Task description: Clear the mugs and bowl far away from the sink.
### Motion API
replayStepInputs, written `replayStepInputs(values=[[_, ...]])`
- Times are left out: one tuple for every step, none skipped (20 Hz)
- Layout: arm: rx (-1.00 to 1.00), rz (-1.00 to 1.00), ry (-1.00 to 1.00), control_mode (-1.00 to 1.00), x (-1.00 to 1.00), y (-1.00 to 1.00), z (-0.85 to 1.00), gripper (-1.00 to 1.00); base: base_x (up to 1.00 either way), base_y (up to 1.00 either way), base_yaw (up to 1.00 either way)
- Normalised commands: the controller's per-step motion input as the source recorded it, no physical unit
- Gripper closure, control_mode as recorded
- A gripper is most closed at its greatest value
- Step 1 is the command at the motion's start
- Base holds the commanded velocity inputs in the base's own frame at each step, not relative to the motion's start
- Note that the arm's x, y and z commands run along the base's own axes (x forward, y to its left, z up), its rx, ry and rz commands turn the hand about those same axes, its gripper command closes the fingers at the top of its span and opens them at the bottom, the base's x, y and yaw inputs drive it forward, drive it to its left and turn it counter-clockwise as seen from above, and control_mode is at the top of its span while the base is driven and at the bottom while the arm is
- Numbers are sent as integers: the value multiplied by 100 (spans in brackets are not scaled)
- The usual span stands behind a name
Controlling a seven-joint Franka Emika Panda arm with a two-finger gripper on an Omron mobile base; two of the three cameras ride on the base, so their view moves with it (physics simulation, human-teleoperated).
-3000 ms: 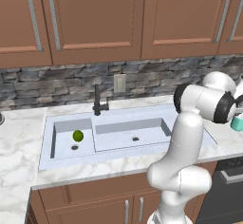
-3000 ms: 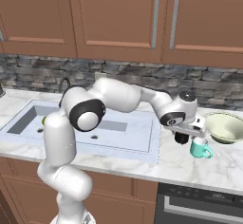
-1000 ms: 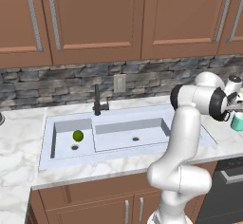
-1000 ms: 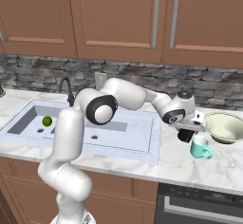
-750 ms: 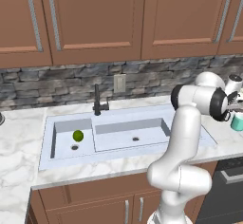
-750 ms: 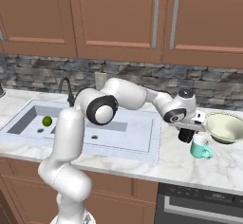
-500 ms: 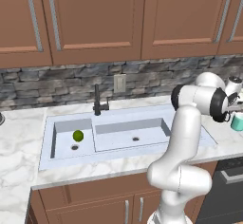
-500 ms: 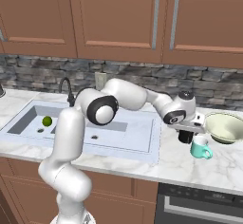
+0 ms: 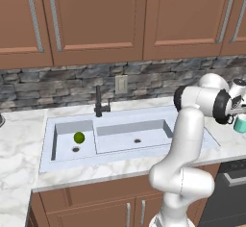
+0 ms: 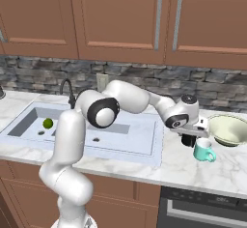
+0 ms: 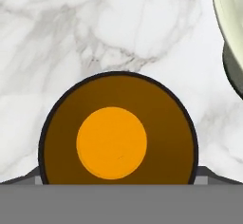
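So, working across from the left: the sink [image 9: 129, 137] fills the left and middle of the counter [image 10: 183, 166], with a small green fruit [image 9: 79, 137] in its small basin and the black faucet [image 9: 99, 102] behind. My job is on the right of it, and I want to do this grab cleanly. In the hand view the black mug [image 11: 117, 133] sits directly under the camera, its orange inside centred, so I judge the gripper [image 10: 192, 138] is lined up over it. I cannot see the fingers against its wall, so I cannot tell whether the jaws are wide or already closed on the mug. I would make sure the fingers straddle the rim evenly and avoid the handle before lifting, then raise it straight up, since the teal mug [image 10: 204, 150] stands just beside the hand and the bowl [image 10: 230, 130] lies near on the far right; a sideways drag could knock either.

The arm reaches from the base out over the sink's right end, elbow bent high, forearm stretched to the right, wrist turned so the hand points straight down at the counter between sink and bowl.
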Motion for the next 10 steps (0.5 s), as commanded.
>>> replayStepInputs(values=[[0, 0, 0, -100, 0, 0, 0, -100, 0, 0, 0], [0, 0, 0, -100, 0, 0, 0, -100, 0, 0, 0], [0, 10, 0, -100, 0, -8, 0, -100, 0, 0, 0], [0, 16, 0, -100, -10, -27, 0, -100, 0, 0, 0], [0, 21, 0, -100, -21, -30, 0, -100, 0, 0, 0], [0, 28, 6, -100, -30, -30, -24, -100, 0, 0, 0], [0, 33, 13, -100, -31, -26, -58, -100, 0, 0, 0], [-4, 35, 18, -100, -23, -19, -80, -100, 0, 0, 0], [-1, 34, 10, -100, -34, -20, -64, -100, 0, 0, 0], [0, 32, 0, -100, -49, -29, -24, -100, 0, 0, 0]])
